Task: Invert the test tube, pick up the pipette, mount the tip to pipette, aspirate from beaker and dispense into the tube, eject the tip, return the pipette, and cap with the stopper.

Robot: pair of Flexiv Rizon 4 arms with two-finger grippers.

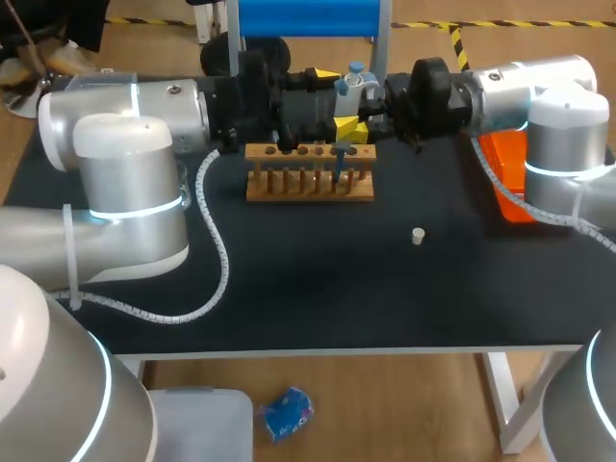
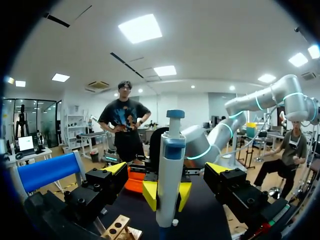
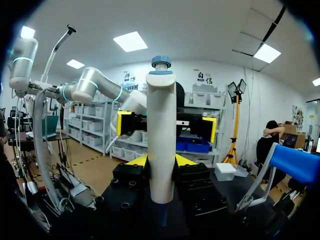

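The pipette (image 1: 352, 82) hangs upright at the counter's (image 1: 318, 289) 12 o'clock, just above the wooden rack (image 1: 310, 183), plunger end up. The right claw (image 3: 161, 162) is clamped on its white barrel from both sides. That grip probably keeps the shaft plumb over the rack's holes. The left claw (image 2: 167, 170) faces it with fingers spread wide. Its yellow tips flank the pipette without touching, so it looks ready to work or steady the tool rather than carry it. A slim blue piece (image 1: 339, 164) shows at the rack directly beneath. I cannot tell whether it is the pipette's lower end reaching down or something standing in a hole. The small pale stopper (image 1: 418, 236) lies alone at the rack's 4 o'clock, well apart, so capping appears to be a step not yet done. An orange box (image 1: 505, 168) sits at the rack's 3 o'clock, partly behind the right arm. No writing can be made out on the pipette, rack or box.
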